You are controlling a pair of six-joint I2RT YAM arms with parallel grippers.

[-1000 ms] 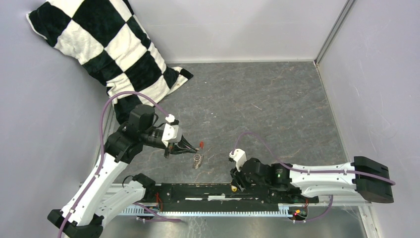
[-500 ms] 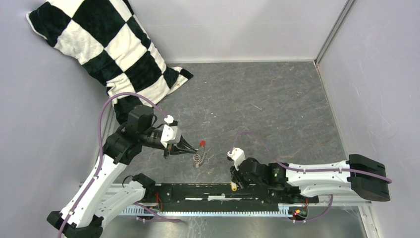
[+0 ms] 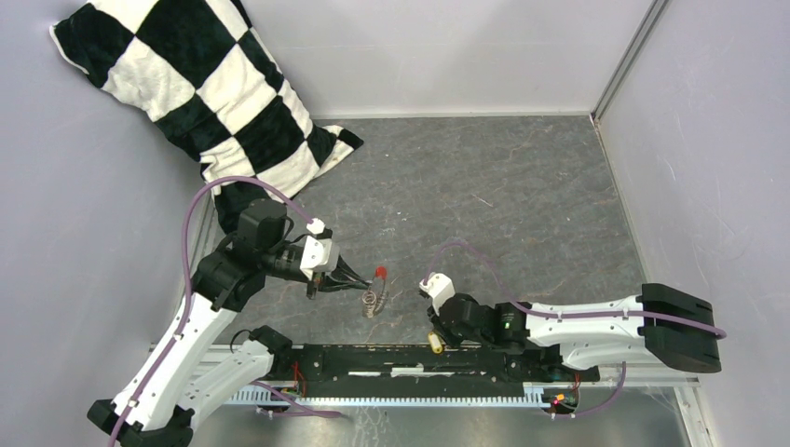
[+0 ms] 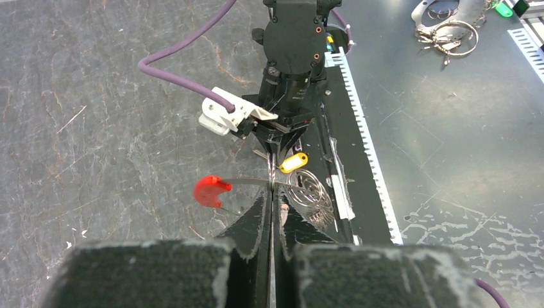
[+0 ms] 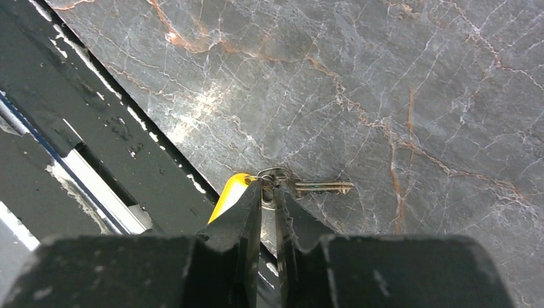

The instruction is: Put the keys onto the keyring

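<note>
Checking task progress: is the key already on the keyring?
No: in the top view the key lies at the right end effector, apart from the keyring held in the left end effector.

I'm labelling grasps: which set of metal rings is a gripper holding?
The keyring with the red sleeve, pinched in the shut left gripper. The other bunch of silver rings lies loose beyond the black rail.

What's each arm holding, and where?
Left gripper: jaws on the keyring, at its wire beside the red sleeve. Right gripper: jaws on the key where head meets blade.
</note>
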